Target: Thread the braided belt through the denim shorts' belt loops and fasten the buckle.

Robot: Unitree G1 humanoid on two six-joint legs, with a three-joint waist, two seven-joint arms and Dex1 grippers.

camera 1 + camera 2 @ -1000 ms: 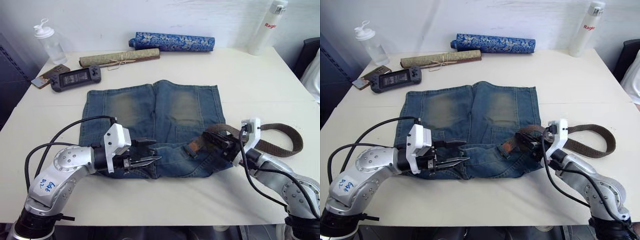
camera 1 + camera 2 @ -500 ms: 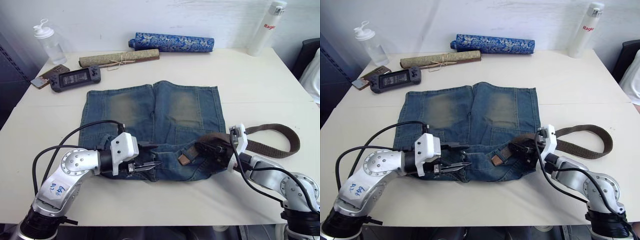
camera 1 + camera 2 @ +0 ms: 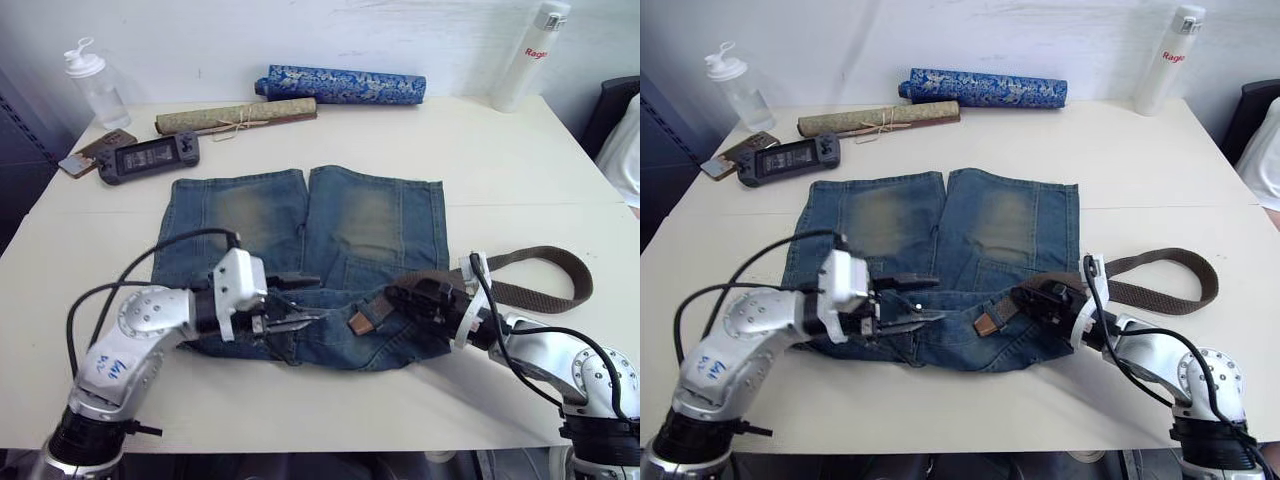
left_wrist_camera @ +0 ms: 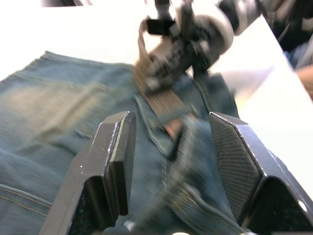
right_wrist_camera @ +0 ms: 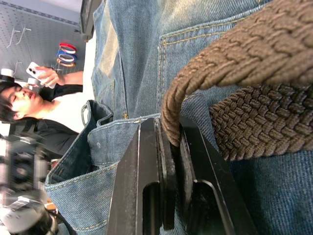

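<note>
Cream bench (image 3: pixel 520 160) against a pale wall, carrying along its far edge a blue patterned roll (image 3: pixel 340 84), a tan rolled mat (image 3: pixel 235 116), a dark handheld console (image 3: pixel 148 158), a clear bottle (image 3: pixel 85 85) and a white bottle (image 3: pixel 530 50). Eye views: the denim shorts (image 3: pixel 330 215) lay flat at centre, waistband nearest the robot; the braided belt (image 3: pixel 545 280) looped on the bench off the shorts' right side, then ran onto the waistband, its reddish leather tip (image 3: pixel 362 319) lying near the middle of the waistband. Whether it had passed any belt loop could not be told. The right pincer (image 3: pixel 405 297) rested on the waistband with the strap in its grip; the left pincer (image 3: pixel 295 305) lay over the left part of the waistband, fingers apart. Left wrist view: its two black fingers (image 4: pixel 115 161) stood wide, nothing between them, bunched denim below and the other arm with the strap beyond. Right wrist view: the jaws were closed narrowly on a fold of the woven strap (image 5: pixel 215 63), the denim directly beneath; a person (image 5: pixel 34 112) stood in the background. Handling, as judged: belt light, limp and rough-textured, unlikely to slip but prone to buckling when pushed, so best held close behind the stiffer leather tip; denim soft yet heavy enough to wrinkle and drag, wanting a hold on the waistband beside the loop.
</note>
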